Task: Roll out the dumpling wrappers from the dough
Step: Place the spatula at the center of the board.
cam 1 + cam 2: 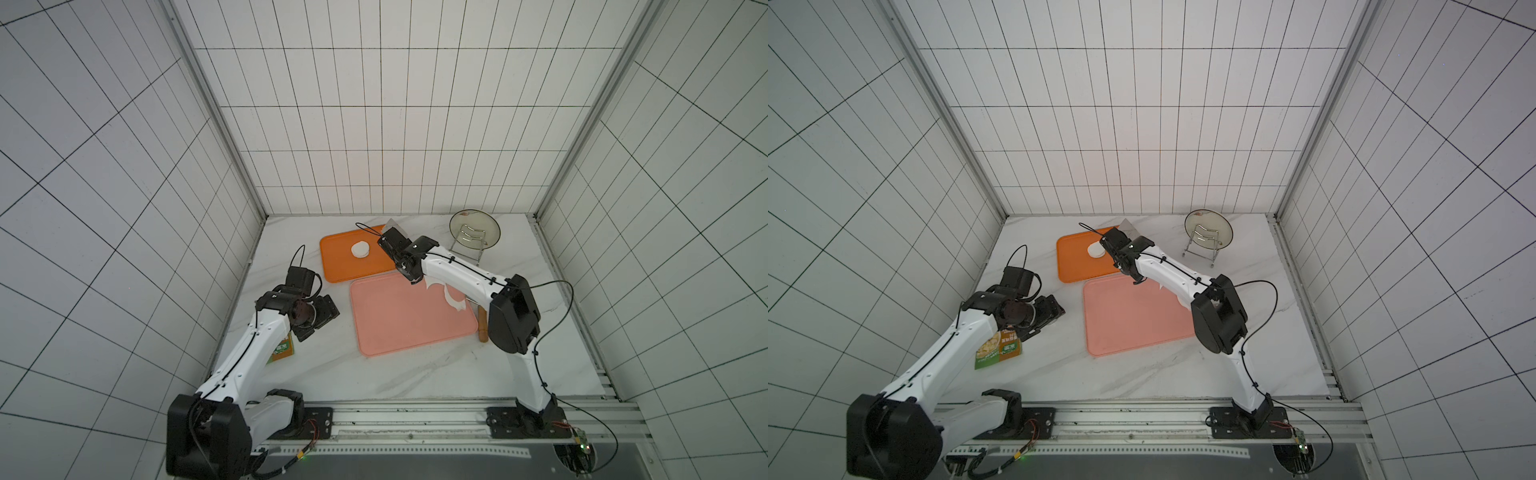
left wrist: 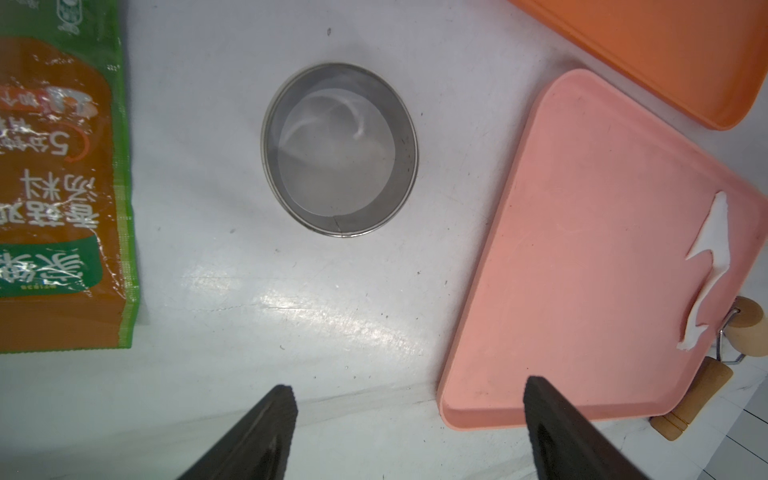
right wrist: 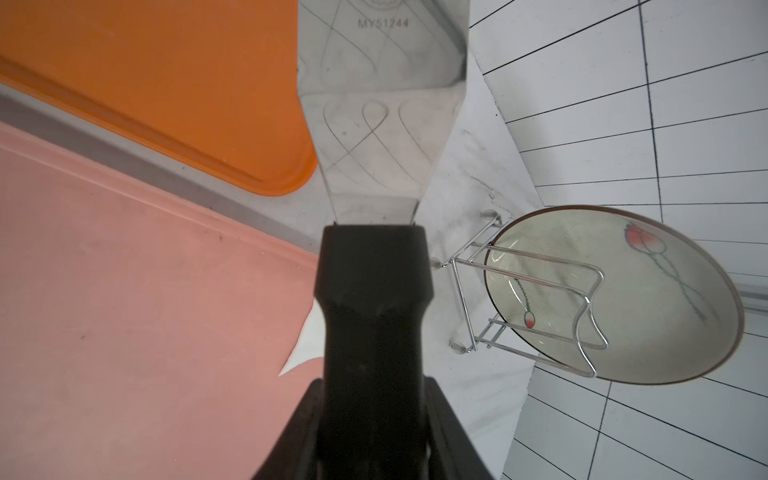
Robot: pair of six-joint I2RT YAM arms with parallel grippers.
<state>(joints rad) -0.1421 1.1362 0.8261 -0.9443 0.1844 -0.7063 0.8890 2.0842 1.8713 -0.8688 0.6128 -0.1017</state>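
Observation:
A ragged strip of dough [image 1: 452, 297] [image 2: 711, 232] lies near the right edge of the pink board [image 1: 399, 320], partly under my right arm. The dumpling wrappers [image 1: 360, 249] [image 1: 1095, 251], round white discs in a small stack, sit on the orange tray [image 1: 345, 268]. My right gripper [image 1: 391, 242] [image 3: 374, 399] is shut on the black handle of a steel spatula [image 3: 378, 137], whose blade hangs over the tray's back right corner. My left gripper [image 1: 322, 316] [image 2: 409, 388] stands open and holds nothing, above the table left of the pink board. A steel ring cutter [image 2: 338, 149] lies below it.
A wooden rolling pin [image 1: 482, 328] [image 2: 698, 390] lies against the pink board's right edge. A glass plate [image 1: 474, 229] [image 3: 615, 291] leans in a wire rack at the back right. A green and orange food packet [image 1: 998, 351] [image 2: 58, 187] lies under my left arm.

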